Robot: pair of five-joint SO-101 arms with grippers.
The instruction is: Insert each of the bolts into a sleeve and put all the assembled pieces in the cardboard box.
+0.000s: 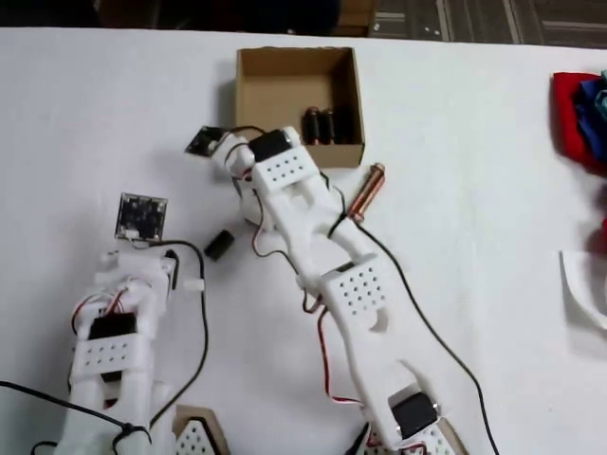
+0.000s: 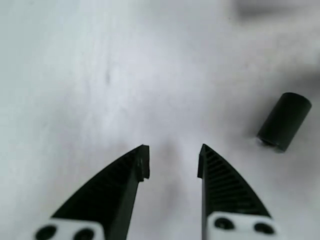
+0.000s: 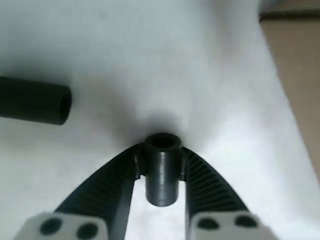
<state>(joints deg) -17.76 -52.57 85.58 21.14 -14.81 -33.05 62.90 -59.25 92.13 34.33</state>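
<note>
While clamped on a short black cylindrical sleeve (image 3: pixel 162 172), right claw (image 3: pixel 161 159) hanging over the white tabletop (image 3: pixel 150 50), close to a wall of the open brown cardboard box (image 3: pixel 305 65). Black ribbed fingers (image 3: pixel 210 185) pressed against both sides of the sleeve, its open bore showing at the fingertip end. Off to one side, well apart from the claw, another black sleeve (image 3: pixel 35 102) lying flat on the tabletop.

Spread apart: left claw (image 2: pixel 172 162), bare white tabletop showing between the two tips. Near it but touching neither finger, a loose black sleeve (image 2: pixel 284 121) lying on its side. The same piece as the flat one beside the right claw.

From above: long white right arm (image 1: pixel 322 246) stretched from the near edge up to the box, wrist end overlapping the box's near left corner. White left arm (image 1: pixel 114 322) at the near left, with the loose black sleeve (image 1: pixel 219 244) lying between the two arms. Inside the box, against its near right wall, two dark assembled pieces (image 1: pixel 320 125) side by side. Just outside that wall and just beside the right arm, two copper-coloured bolts (image 1: pixel 365 192) lying together on the tabletop. At the far right edge, a bundle of red and blue cloth (image 1: pixel 579 109)
</note>
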